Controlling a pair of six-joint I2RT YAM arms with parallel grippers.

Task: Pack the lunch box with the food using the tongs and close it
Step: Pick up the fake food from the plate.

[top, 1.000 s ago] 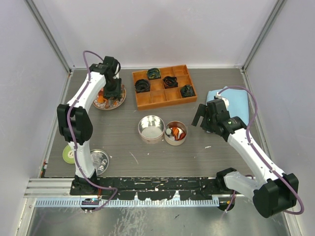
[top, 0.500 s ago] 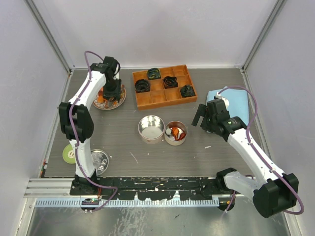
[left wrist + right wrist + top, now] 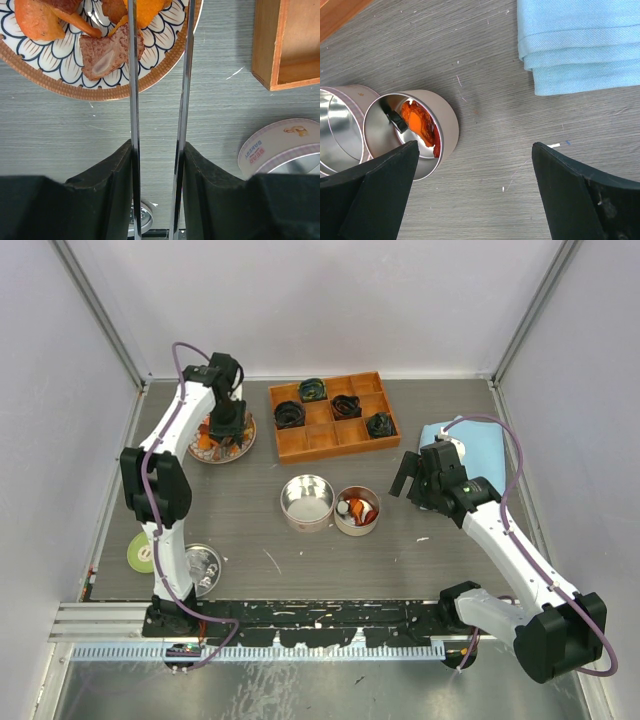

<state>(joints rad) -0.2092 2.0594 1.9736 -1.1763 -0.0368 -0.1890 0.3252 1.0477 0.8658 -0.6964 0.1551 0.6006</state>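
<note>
My left gripper (image 3: pixel 157 150) is shut on the tongs (image 3: pixel 134 100), whose two silver arms run up over a patterned plate (image 3: pixel 75 90) and out of the top of the left wrist view, so their tips are hidden. Food lies on that plate: a reddish-brown chunk (image 3: pixel 107 52) beside the left arm and orange pieces (image 3: pixel 37 20). In the top view this gripper (image 3: pixel 226 420) hangs over the plate (image 3: pixel 247 440) at the far left. The lunch box is two round tins: one empty (image 3: pixel 307 500), one (image 3: pixel 357 510) holding orange and red food (image 3: pixel 417 122). My right gripper (image 3: pixel 475 145) hovers open, to the right of the tins.
A wooden compartment tray (image 3: pixel 333 438) with dark coiled lumps stands at the back centre. A folded blue cloth (image 3: pixel 480 445) lies at the right. A metal lid (image 3: pixel 203 565) and a green disc (image 3: pixel 138 553) rest near the left arm's base. A printed tin (image 3: pixel 285 150) shows in the left wrist view.
The left arm's elbow has shifted slightly while its gripper stays over the plate. The right arm has not moved.
</note>
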